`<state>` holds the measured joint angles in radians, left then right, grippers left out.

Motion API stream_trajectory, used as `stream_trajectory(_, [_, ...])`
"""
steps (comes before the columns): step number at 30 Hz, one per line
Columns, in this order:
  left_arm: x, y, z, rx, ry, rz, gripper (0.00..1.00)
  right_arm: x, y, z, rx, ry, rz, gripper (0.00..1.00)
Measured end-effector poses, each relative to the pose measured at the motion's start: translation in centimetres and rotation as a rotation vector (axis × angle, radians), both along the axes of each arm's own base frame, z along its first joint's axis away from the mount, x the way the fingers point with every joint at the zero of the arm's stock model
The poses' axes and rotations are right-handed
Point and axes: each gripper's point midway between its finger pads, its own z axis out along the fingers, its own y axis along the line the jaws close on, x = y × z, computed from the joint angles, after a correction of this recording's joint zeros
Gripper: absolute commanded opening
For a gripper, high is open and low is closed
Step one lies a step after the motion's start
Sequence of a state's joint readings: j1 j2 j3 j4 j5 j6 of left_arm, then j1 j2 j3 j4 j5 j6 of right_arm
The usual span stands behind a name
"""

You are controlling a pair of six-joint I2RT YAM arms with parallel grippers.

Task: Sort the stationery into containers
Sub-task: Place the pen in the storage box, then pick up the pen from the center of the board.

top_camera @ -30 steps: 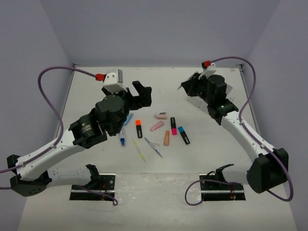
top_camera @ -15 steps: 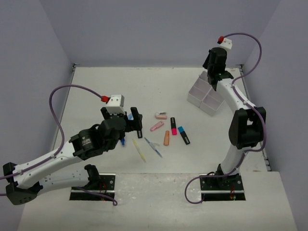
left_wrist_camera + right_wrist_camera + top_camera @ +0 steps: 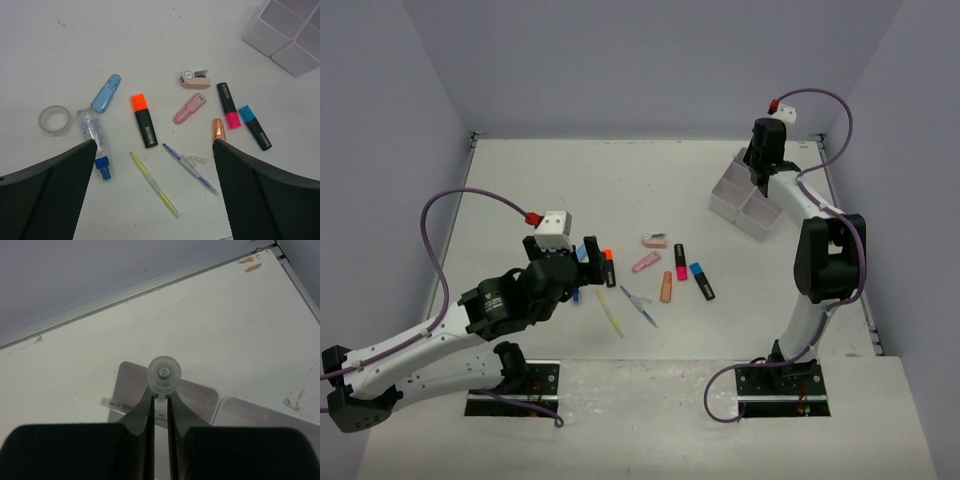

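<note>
Stationery lies scattered at mid-bench (image 3: 520, 200). There are three black highlighters: one orange-capped highlighter (image 3: 143, 120), one pink-capped highlighter (image 3: 227, 105) and one blue-capped highlighter (image 3: 255, 127). Two thin pens lie nearer the arms, a yellow pen (image 3: 155, 185) and a blue pen (image 3: 190, 167). Also in the spread are one clear tape roll (image 3: 55, 120), one pale blue marker (image 3: 106, 93) and one clear marker with a blue cap (image 3: 95, 142). A pink piece with a white disc (image 3: 194, 80), a second pink piece (image 3: 189, 108) and a peach piece (image 3: 218, 131) complete the spread.

One white divided tray (image 3: 750, 200) sits toward the bench's far right corner, well apart from the scatter.

The left end effector (image 3: 592, 262) hangs over the near left part of the spread with its jaws spread wide. It holds nothing and touches nothing. Its arm runs low from the near left corner, with the wrist tipped down toward the bench.

The right end effector (image 3: 160, 390) is clamped tight on a clear round-ended item (image 3: 164, 374), seen end on, above a tray compartment. Another thin pen (image 3: 112, 403) lies in that compartment, partly hidden by a finger. The right arm stands nearly upright from its base at the near edge, with the wrist bent down over the tray.
</note>
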<state>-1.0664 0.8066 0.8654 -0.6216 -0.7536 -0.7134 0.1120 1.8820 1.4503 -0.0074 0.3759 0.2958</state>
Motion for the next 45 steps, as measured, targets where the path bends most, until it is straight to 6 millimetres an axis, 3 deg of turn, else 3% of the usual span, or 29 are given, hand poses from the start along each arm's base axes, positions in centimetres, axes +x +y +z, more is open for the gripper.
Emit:
stream_trajectory(3, [-0.1, -0.2, -0.2, -0.005, 0.011, -0.009, 1.0, 0.0, 0.0, 0.0, -0.001, 0.0, 0.0, 0.42])
stream_trajectory(6, [-0.3, -0.3, 0.0, -0.017, 0.012, -0.018, 1.0, 0.0, 0.0, -0.1, 0.002, 0.0, 0.0, 0.58])
stream_trajectory(13, [-0.5, 0.0, -0.7, 0.008, 0.031, -0.017, 1.0, -0.8, 0.3, 0.2, 0.007, 0.023, 0.016, 0.55])
stream_trajectory(15, [-0.5, 0.2, -1.2, 0.024, 0.046, -0.006, 1.0, -1.8, 0.7, 1.4, 0.014, 0.029, 0.03, 0.52])
stream_trajectory(18, [-0.6, 0.6, -1.8, 0.058, 0.064, 0.01, 1.0, -3.9, 2.2, 5.1, 0.029, 0.0, 0.066, 0.5])
stream_trajectory(20, [-0.7, 1.3, -1.6, 0.086, 0.082, 0.036, 1.0, -6.6, 5.1, 7.7, 0.048, -0.01, 0.137, 0.5])
stream_trajectory(22, [-0.6, 1.7, -0.9, 0.093, 0.083, 0.062, 1.0, -10.6, 10.4, 9.1, 0.073, -0.005, 0.275, 0.46])
stream_trajectory(24, [-0.6, 2.3, 0.1, 0.087, 0.077, 0.093, 1.0, -15.6, 16.4, 9.2, 0.105, 0.023, 0.456, 0.41])
stream_trajectory(26, [-0.7, 3.1, 0.8, 0.08, 0.069, 0.122, 1.0, -20.7, 21.4, 7.7, 0.133, 0.086, 0.623, 0.34])
stream_trajectory(27, [-0.7, 3.4, 0.9, 0.075, 0.065, 0.133, 1.0, -23.2, 23.3, 5.9, 0.138, 0.146, 0.69, 0.33])
stream_trajectory(30, [-1.2, 4.5, 1.0, 0.075, 0.067, 0.152, 1.0, -28.3, 26.4, 0.4, 0.115, 0.338, 0.815, 0.32])
stream_trajectory(33, [-1.5, 5.2, 1.2, 0.065, 0.06, 0.16, 1.0, -31.9, 27.7, -4.2, 0.063, 0.503, 0.882, 0.33])
stream_trajectory(39, [-1.9, 6.3, 0.0, 0.076, 0.058, 0.165, 1.0, -36.5, 30.3, -9.5, -0.049, 0.69, 0.989, 0.33])
stream_trajectory(45, [-2.0, 6.4, -0.5, 0.088, 0.059, 0.162, 1.0, -38.0, 30.8, -11.8, -0.096, 0.77, 1.014, 0.32])
